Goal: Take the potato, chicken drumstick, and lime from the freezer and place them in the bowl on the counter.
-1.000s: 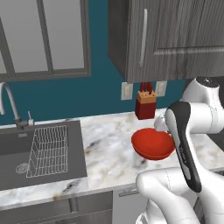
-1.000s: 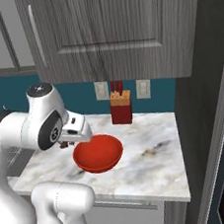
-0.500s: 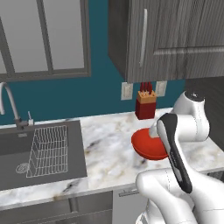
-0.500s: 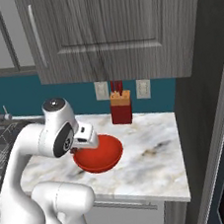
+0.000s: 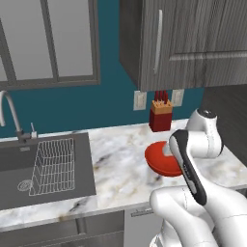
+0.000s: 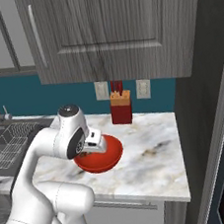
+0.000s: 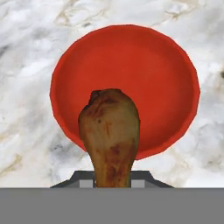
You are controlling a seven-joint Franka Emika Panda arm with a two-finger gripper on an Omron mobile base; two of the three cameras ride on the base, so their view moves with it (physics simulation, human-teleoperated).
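Claw [image 7: 113,181]: clamped on the narrow end of the chicken drumstick [image 7: 110,133], seen in the hand view; the finger tips themselves are in view, dark with light grey pads, one on either side of the shank.
Drumstick: reddish-brown, mottled, thick knobbly end pointing away from the claw, narrow end down at the grip. Held clear of the counter.
Bowl [image 7: 162,74]: glossy red, shallow, round, lying straight ahead of the claw and below it. Thick end of the drumstick overlaps the near part of the bowl's inside; the bare part of the bowl shows nothing lying in it.
Bowl, base views: red rim [image 5: 157,161] shows just left of the white forearm in the left base view; in the right base view the bowl [image 6: 109,154] sits under the wrist, which covers its left side.
Counter [image 7: 30,48]: white-grey marble all round the bowl beyond the claw; same slab [image 5: 120,164] [image 6: 154,158] in both base views.
Knife block [image 5: 160,116] [image 6: 119,108]: red, upright against the teal wall, beyond the bowl from the claw, near but apart from it.
Sink [image 5: 43,169]: dark basin with a wire rack in it, well off to the claw's left, faucet at its far corner.
Upper cabinets [image 6: 109,30]: dark wood-grain doors above the knife block.
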